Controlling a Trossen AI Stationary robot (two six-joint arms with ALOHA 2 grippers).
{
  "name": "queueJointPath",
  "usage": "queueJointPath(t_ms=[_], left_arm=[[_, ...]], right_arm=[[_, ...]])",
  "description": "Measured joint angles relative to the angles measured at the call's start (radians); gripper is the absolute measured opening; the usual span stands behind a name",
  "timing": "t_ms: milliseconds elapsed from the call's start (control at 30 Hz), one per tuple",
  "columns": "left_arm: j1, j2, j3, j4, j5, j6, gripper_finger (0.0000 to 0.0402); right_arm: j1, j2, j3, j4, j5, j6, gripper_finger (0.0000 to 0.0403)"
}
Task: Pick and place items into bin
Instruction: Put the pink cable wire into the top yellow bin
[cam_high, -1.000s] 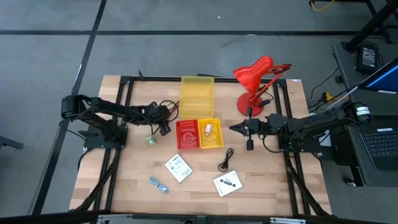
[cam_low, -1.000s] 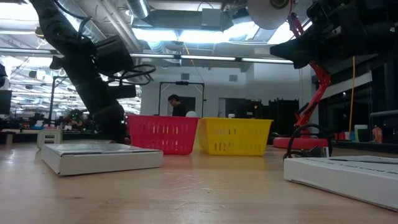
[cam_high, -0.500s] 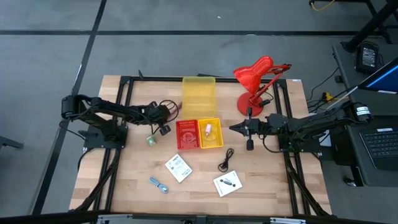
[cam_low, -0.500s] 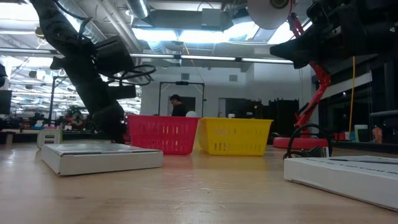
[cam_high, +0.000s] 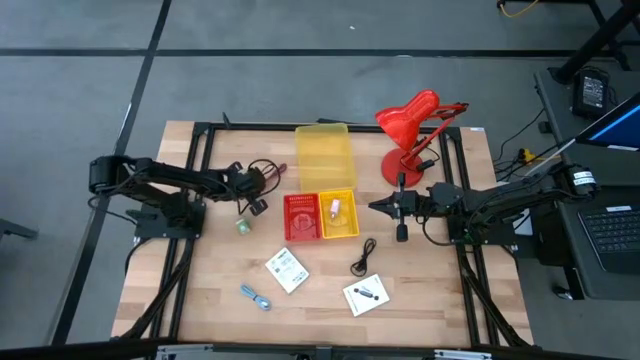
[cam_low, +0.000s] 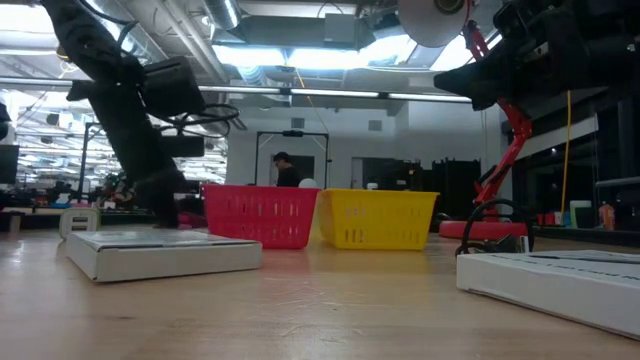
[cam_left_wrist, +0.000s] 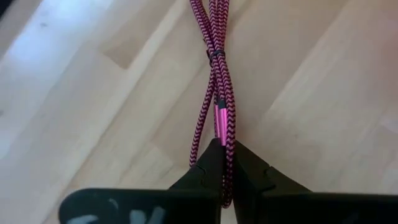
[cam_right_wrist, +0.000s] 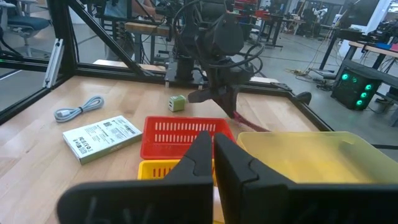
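Note:
A dark red braided cord (cam_left_wrist: 216, 74) lies on the table left of a translucent yellow bin (cam_high: 322, 157), and my left gripper (cam_high: 260, 190) is shut on it. My right gripper (cam_high: 375, 207) hangs shut with nothing in it, right of the small yellow bin (cam_high: 338, 214) and small red bin (cam_high: 302, 216). On the near half of the table lie two white packets (cam_high: 287, 270) (cam_high: 366, 295), a black cable (cam_high: 364, 257), a coiled light blue-grey cable (cam_high: 255, 296) and a small green piece (cam_high: 242, 226). My left gripper pinches the cord between its two fingers just behind a pink sleeve (cam_left_wrist: 221, 121) on one strand. The fingers slant down from the table's left side and lie along the cord. Several strands, bound by a small tie (cam_left_wrist: 214, 53), run on from the fingertips over the wood.
A big red desk lamp (cam_high: 410, 125) stands at the far right of the table. A black frame (cam_high: 200, 150) runs along the table's sides. The small yellow bin holds a small pale item (cam_high: 336, 209). A person (cam_low: 282, 168) shows far off in the room.
My left arm has drawn back a little toward the table's left edge, and its gripper has gone with it, away from the red bin.

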Motion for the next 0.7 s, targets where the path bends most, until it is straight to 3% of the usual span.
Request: queueJointPath(t_ms=[467,700], left_arm=[[0.000,-0.218,0.001,0.000,-0.007,0.112,0.0005],[0.000,-0.353,0.002,0.052,0.072,0.218,0.0004]], right_arm=[[0.000,0.000,0.000,0.000,0.000,0.000,0.0000],[0.000,0.000,0.000,0.000,0.000,0.000,0.0000]])
